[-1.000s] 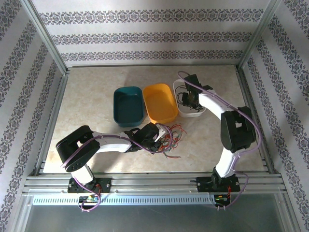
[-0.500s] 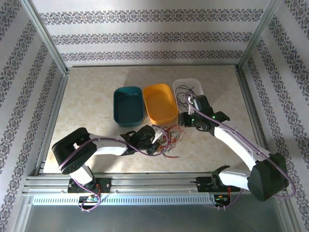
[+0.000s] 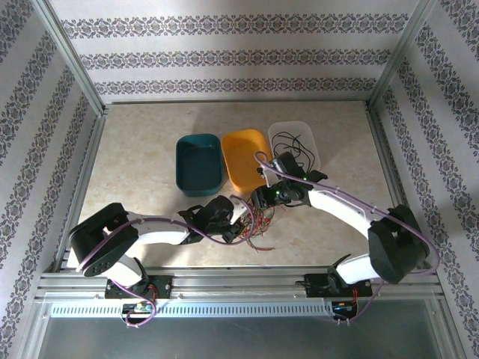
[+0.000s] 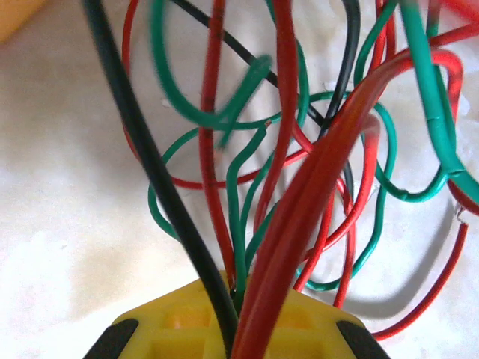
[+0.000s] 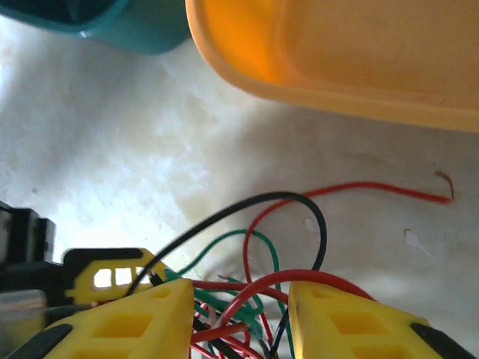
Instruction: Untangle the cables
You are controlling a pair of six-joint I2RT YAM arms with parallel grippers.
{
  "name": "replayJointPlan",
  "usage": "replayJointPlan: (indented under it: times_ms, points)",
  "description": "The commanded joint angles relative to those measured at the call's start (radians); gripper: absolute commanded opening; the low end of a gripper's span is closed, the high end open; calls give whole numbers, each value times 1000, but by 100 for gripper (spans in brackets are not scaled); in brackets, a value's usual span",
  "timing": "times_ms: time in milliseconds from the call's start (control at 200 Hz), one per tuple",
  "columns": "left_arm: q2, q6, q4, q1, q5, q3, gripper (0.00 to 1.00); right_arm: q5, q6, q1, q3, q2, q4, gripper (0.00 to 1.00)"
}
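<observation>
The cables [image 3: 260, 228] are a tangle of thin red, green and black strands on the table just in front of the orange bin. My left gripper [image 3: 241, 218] reaches in from the left and is shut on a bunch of them. In the left wrist view, red, green and black strands [image 4: 247, 187] rise out from between its closed yellow jaws [image 4: 236, 318]. My right gripper [image 3: 261, 200] hangs low over the tangle's far side. Its yellow fingers [image 5: 131, 325] stand apart, with loops of cable [image 5: 247, 292] lying in the gap [image 5: 239, 318].
Three bins stand in a row behind the tangle: teal [image 3: 197, 163], orange [image 3: 248, 158] and white [image 3: 294, 143], the white one holding black cables. The orange bin's wall [image 5: 337, 67] is close ahead of my right gripper. Bare table lies to the right.
My right arm has swung from the white bin down and left to the tangle. The left gripper, still shut on the cables, has hardly moved.
</observation>
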Motion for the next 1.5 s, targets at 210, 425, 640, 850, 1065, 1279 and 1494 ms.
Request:
replayJointPlan:
  times_ms: [210, 425, 640, 850, 1065, 1279, 1494]
  points:
    - [-38, -34, 83, 57, 21, -20, 0, 165, 76, -7, -110, -21, -130, 32]
    - [-15, -22, 65, 56, 41, -14, 0, 182, 59, -19, -101, -176, -112, 38]
    - [-3, 4, 94, 54, 117, -31, 0, 174, 56, -78, -71, -323, -59, 44]
    - [-52, 94, 241, 40, 136, -115, 0, 82, 23, -94, 8, -221, -39, 45]
    - [-121, 157, 200, 37, 126, -120, 0, -78, 22, -90, 38, -76, 32, 54]
    - [-155, 157, 206, 35, 121, -125, 0, -116, 27, -60, 20, 20, 73, 53]
    - [-164, 159, 212, 35, 122, -123, 0, -142, 11, -61, 0, 23, 105, 52]
